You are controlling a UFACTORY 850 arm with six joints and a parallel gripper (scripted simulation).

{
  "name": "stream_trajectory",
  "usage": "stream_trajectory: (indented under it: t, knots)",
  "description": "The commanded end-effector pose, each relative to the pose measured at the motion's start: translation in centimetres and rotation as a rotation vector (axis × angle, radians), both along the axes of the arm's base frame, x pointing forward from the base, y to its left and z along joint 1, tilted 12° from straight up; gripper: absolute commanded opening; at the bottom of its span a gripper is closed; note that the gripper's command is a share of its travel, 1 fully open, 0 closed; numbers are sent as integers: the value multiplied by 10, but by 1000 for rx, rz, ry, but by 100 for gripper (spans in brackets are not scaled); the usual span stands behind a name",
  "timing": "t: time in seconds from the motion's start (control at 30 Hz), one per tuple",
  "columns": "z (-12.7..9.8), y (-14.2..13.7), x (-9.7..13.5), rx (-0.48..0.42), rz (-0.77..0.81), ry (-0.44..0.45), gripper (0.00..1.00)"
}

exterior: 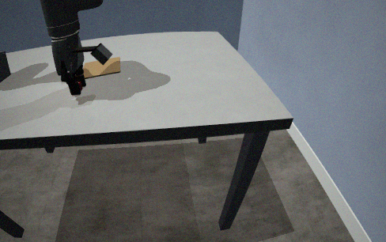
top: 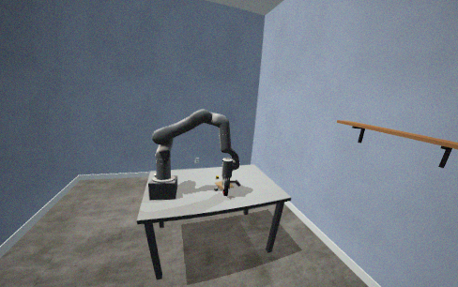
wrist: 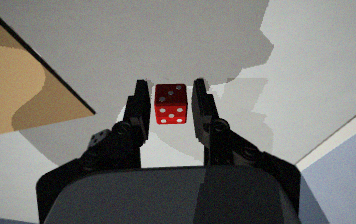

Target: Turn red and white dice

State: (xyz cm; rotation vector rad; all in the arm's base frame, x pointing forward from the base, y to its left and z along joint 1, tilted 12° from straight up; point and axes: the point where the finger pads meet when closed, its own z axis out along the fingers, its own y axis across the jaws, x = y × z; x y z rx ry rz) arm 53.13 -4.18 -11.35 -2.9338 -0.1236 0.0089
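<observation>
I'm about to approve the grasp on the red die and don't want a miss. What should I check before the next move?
1. Red die between the fingers: ok, roughly centred.
2. Tool gripping the die: not ok, it is open, with a gap on each side.
3. Red die on the mat: not ok, it is over bare table beside the mat.
4. Red die showing 3 up: cannot tell.
5. Yellow die face: cannot tell, too small.
</observation>
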Motion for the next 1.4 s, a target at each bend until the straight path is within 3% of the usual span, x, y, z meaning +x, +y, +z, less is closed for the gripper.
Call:
stream_trajectory:
  t: [0.0, 0.07, 0.1, 1.37]
  knots:
    - [1, 0, 1, 0, 0, -2, 42]
    - [1, 0, 1, 0, 0, -2, 42]
    - [1, 0, 1, 0, 0, -2, 21]
    - [2, -1, 1, 0, 0, -2, 21]
